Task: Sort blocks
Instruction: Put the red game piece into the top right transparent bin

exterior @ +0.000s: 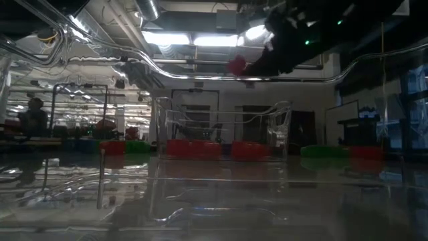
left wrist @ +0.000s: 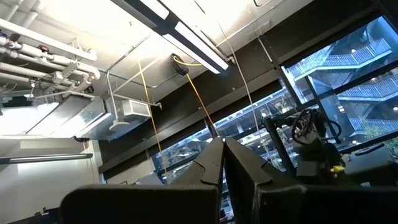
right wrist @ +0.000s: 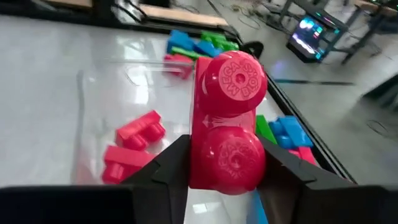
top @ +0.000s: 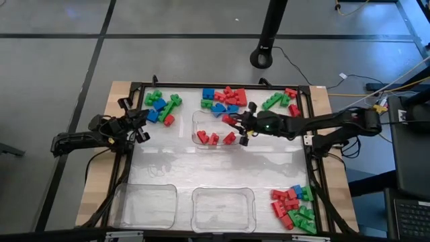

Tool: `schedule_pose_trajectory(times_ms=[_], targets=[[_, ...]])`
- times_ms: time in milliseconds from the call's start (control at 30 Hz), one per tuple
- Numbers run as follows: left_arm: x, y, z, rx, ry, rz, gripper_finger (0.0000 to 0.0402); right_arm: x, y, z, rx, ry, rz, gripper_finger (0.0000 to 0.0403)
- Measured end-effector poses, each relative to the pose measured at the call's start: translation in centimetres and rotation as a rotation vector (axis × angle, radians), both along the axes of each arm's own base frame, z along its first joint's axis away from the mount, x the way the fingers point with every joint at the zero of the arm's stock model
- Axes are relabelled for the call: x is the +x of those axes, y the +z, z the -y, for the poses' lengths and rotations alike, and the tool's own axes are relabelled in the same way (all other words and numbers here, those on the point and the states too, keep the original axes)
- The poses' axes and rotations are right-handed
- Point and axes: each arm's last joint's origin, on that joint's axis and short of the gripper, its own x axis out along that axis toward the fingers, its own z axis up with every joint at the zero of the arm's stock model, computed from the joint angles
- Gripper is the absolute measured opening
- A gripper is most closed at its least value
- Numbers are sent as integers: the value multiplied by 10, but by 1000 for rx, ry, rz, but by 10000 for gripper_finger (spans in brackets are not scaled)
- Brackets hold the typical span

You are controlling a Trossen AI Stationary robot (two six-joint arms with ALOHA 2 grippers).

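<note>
Red, green and blue blocks (top: 224, 99) lie in loose heaps in the high view: one far left, a larger one far centre, a few far right and one in the near right corner of the table (top: 215, 168). A clear tray (top: 199, 119) at far centre holds several red blocks, and two more clear trays (top: 223, 210) sit along the near edge. The right gripper (top: 240, 128) reaches over the right edge of the far tray with a red block (top: 230, 120) between its fingers. The left gripper (top: 141, 124) waits at the left side, beside the far left heap, its jaws closed on nothing. Low view: the red block (exterior: 237, 64) hangs under the dark right arm, above the tray, with red blocks resting on the tray floor and green and red ones further right. Left wrist view: the fingers (left wrist: 245, 168) meet, pointing up at ceiling lights. Right wrist view: the right gripper (right wrist: 227, 165) clasps the two-stud red block (right wrist: 228, 121) by its sides, above the tray.
</note>
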Motion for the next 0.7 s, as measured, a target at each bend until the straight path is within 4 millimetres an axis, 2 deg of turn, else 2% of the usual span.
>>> schedule_pose_trajectory(times_ms=[200,367,433,533,700], targets=[[0,0,0,0,0,-5,6,9,-18,1,-21,7,-60,206],[0,0,0,0,1,-7,6,7,-17,0,-61,30,-82,251],[0,0,0,0,1,-6,6,4,-10,0,-87,50,-113,264],[0,0,0,-1,0,-6,6,-3,11,-1,-121,65,-214,274],[0,-1,0,-8,-5,-6,6,-28,46,3,-166,-147,-448,277]])
